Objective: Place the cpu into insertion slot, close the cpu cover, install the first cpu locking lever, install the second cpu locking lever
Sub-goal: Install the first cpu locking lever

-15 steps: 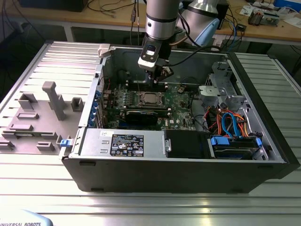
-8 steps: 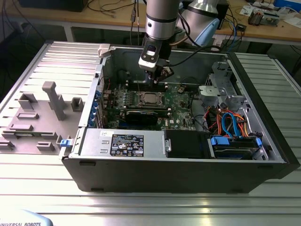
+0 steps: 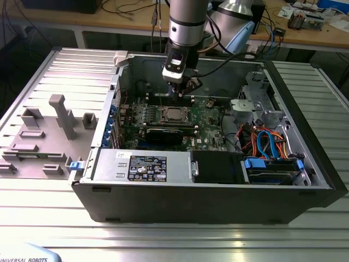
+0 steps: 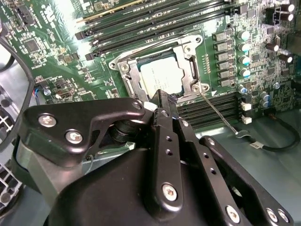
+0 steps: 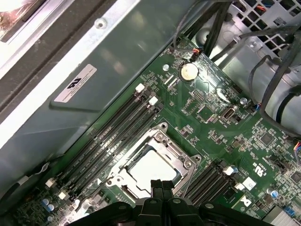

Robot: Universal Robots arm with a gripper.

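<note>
A black rectangular label (image 3: 147,166) with white print lies on the silvery metal power-supply box (image 3: 109,166) at the near wall of the case in the exterior view. Its lines cannot be made out. At that view's lower left corner, a pale blue surface (image 3: 27,255) bears a row of dark capital letters. In the first wrist view, a white rectangular sticker (image 5: 75,84) with a black logo-like mark sits on the grey metal case wall (image 5: 117,61). White printed marks (image 5: 248,185) stand on the green circuit board (image 5: 211,127).
</note>
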